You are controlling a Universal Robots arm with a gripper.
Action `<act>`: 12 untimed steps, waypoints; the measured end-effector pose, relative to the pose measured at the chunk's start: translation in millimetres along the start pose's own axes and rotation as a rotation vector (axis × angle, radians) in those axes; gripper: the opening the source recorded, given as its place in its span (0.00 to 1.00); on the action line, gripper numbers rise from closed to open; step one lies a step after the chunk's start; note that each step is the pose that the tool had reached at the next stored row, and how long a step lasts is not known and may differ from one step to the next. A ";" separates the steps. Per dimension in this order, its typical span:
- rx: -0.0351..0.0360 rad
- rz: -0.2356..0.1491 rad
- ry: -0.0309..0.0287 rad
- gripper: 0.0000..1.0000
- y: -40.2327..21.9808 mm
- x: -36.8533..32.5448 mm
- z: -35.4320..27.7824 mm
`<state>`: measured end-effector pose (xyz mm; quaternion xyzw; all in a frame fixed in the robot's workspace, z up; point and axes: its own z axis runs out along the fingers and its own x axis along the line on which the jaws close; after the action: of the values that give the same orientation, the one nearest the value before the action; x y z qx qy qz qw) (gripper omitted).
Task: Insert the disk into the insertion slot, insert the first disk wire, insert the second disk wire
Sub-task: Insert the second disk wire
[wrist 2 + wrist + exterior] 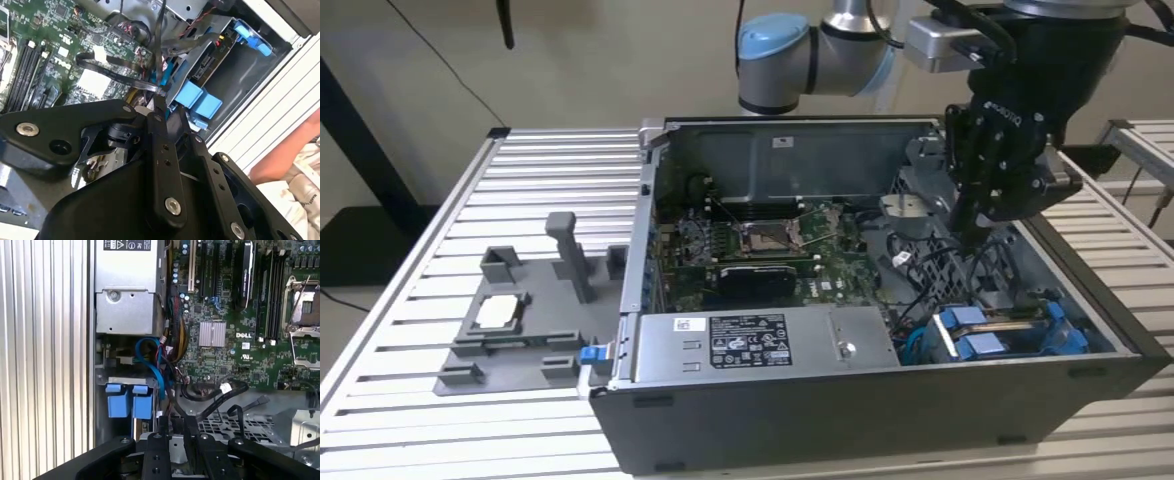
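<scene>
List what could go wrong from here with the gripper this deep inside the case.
1. The gripper sits among loose black cables beside the blue disk carrier; a move may snag or tug one.
2. The motherboard lies just behind them, so a dragged cable could scrape components.
3. A person's arm is near the case and might meet the robot.

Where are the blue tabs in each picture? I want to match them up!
Exterior view: the blue tabs sit in a corner of the case, at the exterior view's right, beside the grey power box.
Second wrist view: the blue tabs lie just beyond the tool.
First wrist view: the blue tabs lie near the grey power box.
Shared landmark: the green circuit board.
</scene>
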<state>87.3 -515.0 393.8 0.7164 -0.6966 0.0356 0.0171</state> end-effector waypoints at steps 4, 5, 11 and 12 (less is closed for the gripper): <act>0.0276 -0.034 0.0046 0.27 5.6 -2.6 8.4; 0.0326 -0.039 0.0051 0.27 6.0 -3.1 9.4; 0.0525 -0.058 0.0175 0.27 10.7 -5.1 14.6; 0.0546 -0.061 0.0206 0.27 11.6 -5.3 15.2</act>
<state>76.0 -511.2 378.0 0.7369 -0.6731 0.0614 0.0058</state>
